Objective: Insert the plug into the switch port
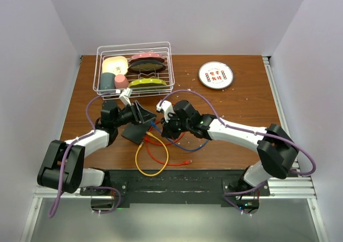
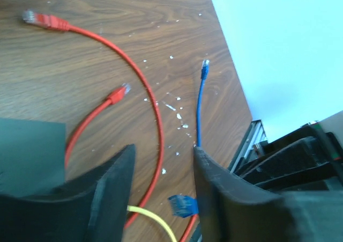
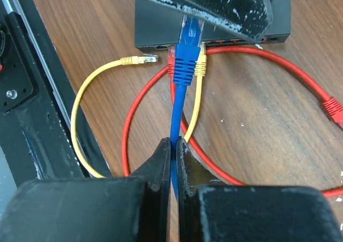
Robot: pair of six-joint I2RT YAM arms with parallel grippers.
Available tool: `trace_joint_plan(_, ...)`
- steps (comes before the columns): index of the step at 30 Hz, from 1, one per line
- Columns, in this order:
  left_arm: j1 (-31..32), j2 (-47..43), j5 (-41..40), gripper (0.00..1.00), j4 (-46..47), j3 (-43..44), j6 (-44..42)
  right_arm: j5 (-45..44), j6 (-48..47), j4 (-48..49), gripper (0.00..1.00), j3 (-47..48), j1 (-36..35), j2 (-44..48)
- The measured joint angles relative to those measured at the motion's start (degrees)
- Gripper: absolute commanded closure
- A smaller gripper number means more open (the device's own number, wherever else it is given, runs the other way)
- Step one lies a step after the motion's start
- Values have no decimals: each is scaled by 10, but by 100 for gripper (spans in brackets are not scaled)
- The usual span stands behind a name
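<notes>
While the left gripper (image 2: 163,155) hovers half-wide with nothing between its fingers, one finger overhanging the top of the switch (image 3: 155,27), that flat black box lies on the bench (image 3: 252,119) a little left of centre, nearer the near edge than the far one, with its socket row turned toward the right arm. At that row are the boots of a red cable (image 3: 268,62) and a yellow cable (image 3: 91,87), while the blue plug is held up in the air, its nose near the left gripper's fingertips. It is not in a port yet. Behind the boot, the right gripper (image 3: 174,145) is pinched tight on the blue cable (image 3: 176,119). The plug looks light and hard, with a latch tab that could snap. The cord is limp and would likely buckle if pushed from far back, so the stiff boot is the better place to hold. The switch seems light enough to skid on the smooth wood, so it probably wants bracing.
</notes>
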State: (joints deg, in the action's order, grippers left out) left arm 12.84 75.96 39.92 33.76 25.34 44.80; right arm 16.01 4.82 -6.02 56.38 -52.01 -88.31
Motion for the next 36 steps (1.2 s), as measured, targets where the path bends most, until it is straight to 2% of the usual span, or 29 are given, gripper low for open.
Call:
trace_joint_plan(2,1,0,2,74,5,0,5,0,0,0,100,0,0,-1)
trace_joint_plan(8,4,7,10,64,22,-1,9,-22,2,0,100,0,0,-1)
trace_joint_plan(16,5,8,11,65,21,-2,9,-52,6,5,100,0,0,-1)
trace_joint_plan(18,5,8,11,74,21,-2,9,-60,7,5,100,0,0,-1)
trace_joint_plan(19,5,8,11,84,21,-2,9,-61,7,5,100,0,0,-1)
trace_joint_plan(20,5,8,11,100,21,-2,10,-62,7,6,100,0,0,-1)
trace_joint_plan(23,6,7,16,100,26,-2,16,-67,8,4,99,0,0,-2)
trace_joint_plan(26,9,7,16,100,28,-2,17,-70,9,1,67,0,0,-2)
trace_joint_plan(27,10,6,16,100,28,-2,17,-71,11,0,48,1,0,-2)
trace_joint_plan(28,11,6,14,100,26,-2,17,-71,12,1,42,2,0,-3)
trace_joint_plan(31,12,2,9,100,17,-2,17,-73,18,10,36,14,0,-3)
trace_joint_plan(33,12,-4,5,100,12,-2,17,-73,20,18,36,24,0,-3)
trace_joint_plan(36,12,-9,1,100,10,-2,17,-75,25,38,41,42,0,-11)
